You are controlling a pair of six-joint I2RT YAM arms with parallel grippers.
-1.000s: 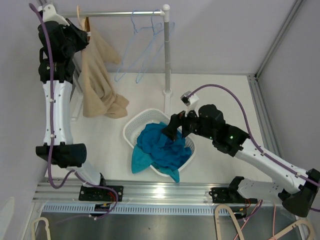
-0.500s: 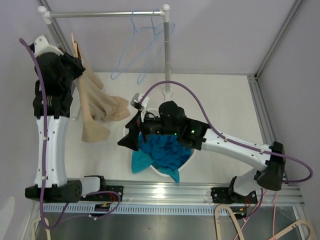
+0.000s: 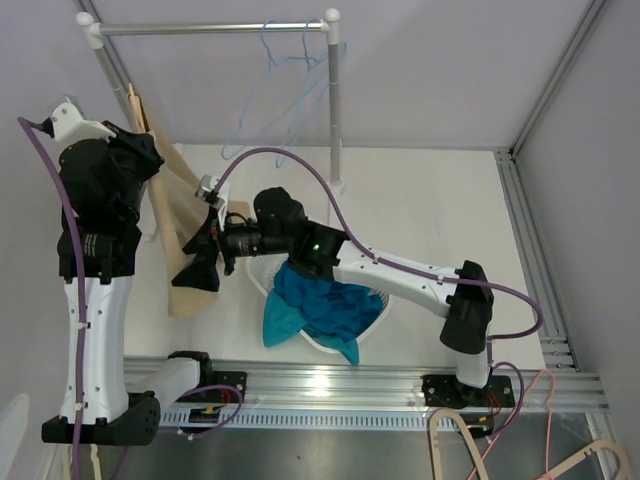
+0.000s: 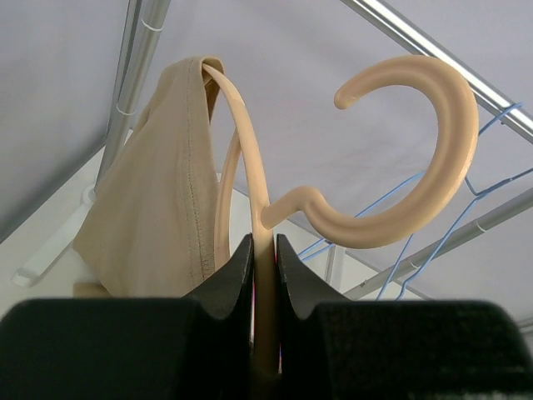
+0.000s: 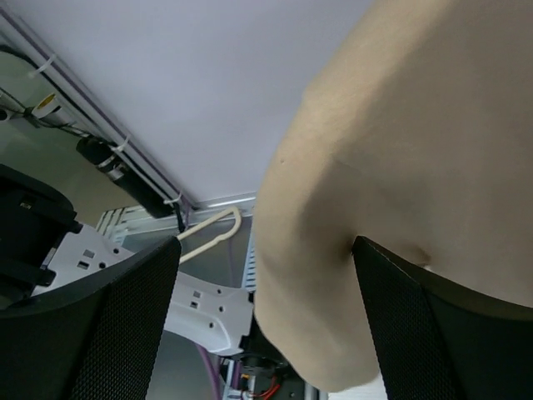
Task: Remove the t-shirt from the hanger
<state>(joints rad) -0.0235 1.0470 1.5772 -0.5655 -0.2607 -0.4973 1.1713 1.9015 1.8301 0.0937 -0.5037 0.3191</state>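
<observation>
T-shirt (image 4: 158,208) hangs draped on hanger (image 4: 454,133), off the rail (image 3: 210,28), left of basket (image 3: 258,262). Left gripper (image 4: 263,250) clamped on hanger neck. Right gripper (image 5: 266,317) jaws wide apart, straddling the shirt's lower fabric.

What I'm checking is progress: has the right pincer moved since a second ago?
Yes. The right pincer moved left, across the basket, to the beige t-shirt.

1 shirt (image 4: 158,192); 1 hanger (image 4: 379,221) in it; 2 wire hangers (image 3: 270,90); 1 rack (image 3: 200,28); 1 basket (image 3: 256,280); 1 blue cloth (image 3: 320,305); 2 arms (image 3: 95,330).
</observation>
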